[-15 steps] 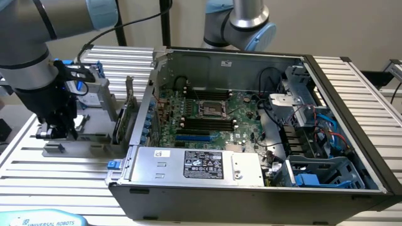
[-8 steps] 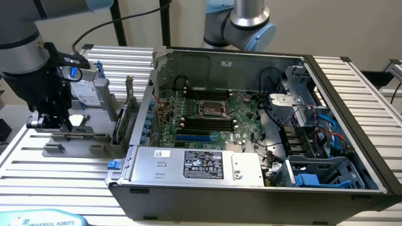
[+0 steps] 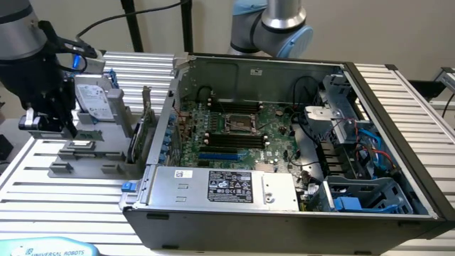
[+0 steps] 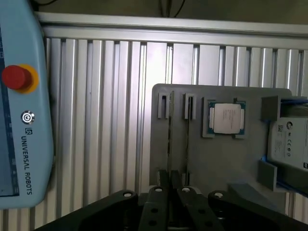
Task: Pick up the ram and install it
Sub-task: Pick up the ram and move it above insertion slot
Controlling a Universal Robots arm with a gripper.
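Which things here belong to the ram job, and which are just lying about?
Job: ram, gripper, grey holder, black slots.
Lying about: hard drive, processor chip, expansion card, control tablet.

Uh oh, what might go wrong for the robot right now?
1. The ram is held in the gripper over the grey holder, with another thin card standing on edge nearby; it might bump the neighbour.
2. The processor chip and hard drive lie on the same holder, so a knock might shake them.
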